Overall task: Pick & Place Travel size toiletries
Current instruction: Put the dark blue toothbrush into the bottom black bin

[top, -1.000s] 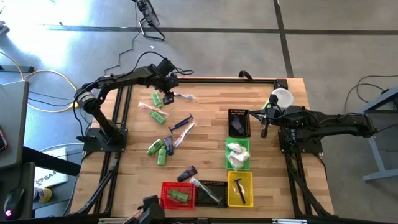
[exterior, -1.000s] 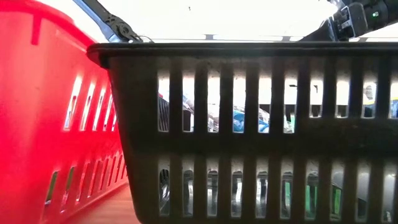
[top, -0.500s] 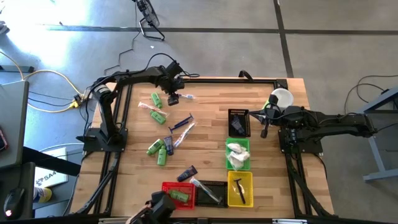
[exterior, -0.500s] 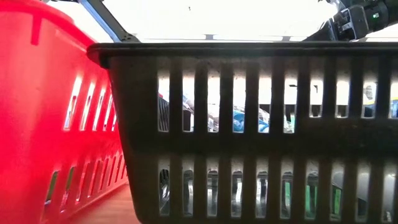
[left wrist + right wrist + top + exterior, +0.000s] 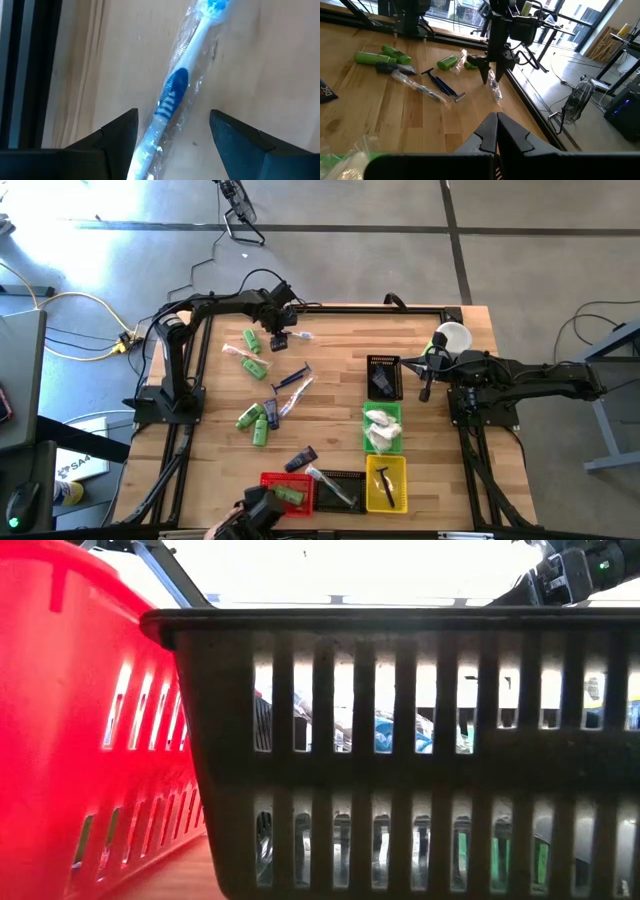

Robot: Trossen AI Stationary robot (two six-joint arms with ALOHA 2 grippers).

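Left wrist view: left gripper (image 5: 172, 132) has its jaws spread, one finger (image 5: 117, 135) on each side of the clear-wrapped toothbrush (image 5: 175, 90); not pinching yet, wrapper lies flat on the wood.
Change: over the last second the left arm mainly lowers over the toothbrush (image 5: 292, 335); little drift in the last half second.
Meaning: reads as pre-grasp alignment; next is likely a descent and close across the handle. Thin, slippery wrap, so it may slide out.
Right gripper: (image 5: 424, 393) parked right of centre beside the black basket (image 5: 384, 361), fingers pressed together, nothing held; unchanged.
Remaining items: green bottles (image 5: 252, 342), razors (image 5: 292, 377) and a navy tube (image 5: 301, 459) lie loose left of centre.
Sorted: red basket (image 5: 268, 480), green basket (image 5: 382, 410), yellow basket (image 5: 386, 461) along the lower and right-centre part hold some items already; task partway.
Surface: wooden table (image 5: 330, 430), black frame rails at the edges; white cup (image 5: 453, 337) at upper right.
Room: grey concrete floor, yellow cable (image 5: 60, 300) at far left; right wrist view shows windows and a fan (image 5: 575, 97) beyond the table.
Low view: blocked by the basket walls; nothing useful.
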